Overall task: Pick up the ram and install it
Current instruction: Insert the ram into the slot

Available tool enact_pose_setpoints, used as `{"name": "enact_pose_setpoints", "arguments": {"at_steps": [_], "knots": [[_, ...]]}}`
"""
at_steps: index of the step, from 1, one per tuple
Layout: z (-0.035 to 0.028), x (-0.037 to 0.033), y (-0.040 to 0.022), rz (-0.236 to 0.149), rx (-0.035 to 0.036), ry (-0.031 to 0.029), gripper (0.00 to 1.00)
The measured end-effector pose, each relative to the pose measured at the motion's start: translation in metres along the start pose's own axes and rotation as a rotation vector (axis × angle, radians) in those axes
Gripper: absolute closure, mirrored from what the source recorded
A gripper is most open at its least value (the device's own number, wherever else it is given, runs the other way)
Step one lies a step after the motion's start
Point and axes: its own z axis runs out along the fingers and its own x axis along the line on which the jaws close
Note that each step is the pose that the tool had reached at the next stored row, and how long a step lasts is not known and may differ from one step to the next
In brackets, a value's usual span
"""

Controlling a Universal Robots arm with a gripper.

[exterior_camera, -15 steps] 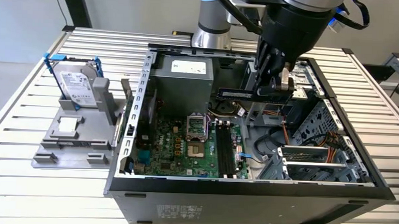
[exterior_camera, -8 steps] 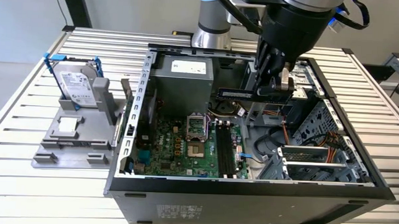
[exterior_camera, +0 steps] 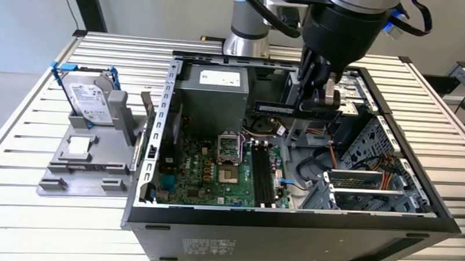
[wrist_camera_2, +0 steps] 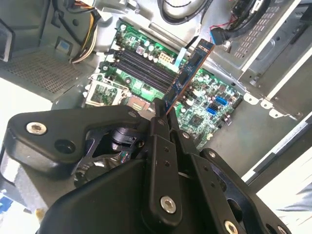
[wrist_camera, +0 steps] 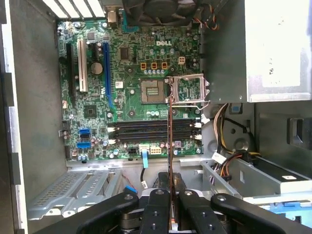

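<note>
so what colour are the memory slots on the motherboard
Black; the memory slots show best in the first wrist view.

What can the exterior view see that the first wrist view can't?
Exterior view extras: the silver hard drive in a blue frame, upright in a grey holder. First wrist view extras: the black round fan. Both: the green motherboard and the black gripper shut on the thin dark ram stick above it.
</note>
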Motion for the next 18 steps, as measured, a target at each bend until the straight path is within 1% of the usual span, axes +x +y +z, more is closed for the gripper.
{"name": "enact_pose_setpoints", "arguments": {"at_steps": [10,18], "knots": [[-0.0001,0.0,0.0,0.169,0.0108,-0.0012,1.0],[-0.0001,0.0,0.0,0.294,0.0189,-0.0022,1.0]]}}
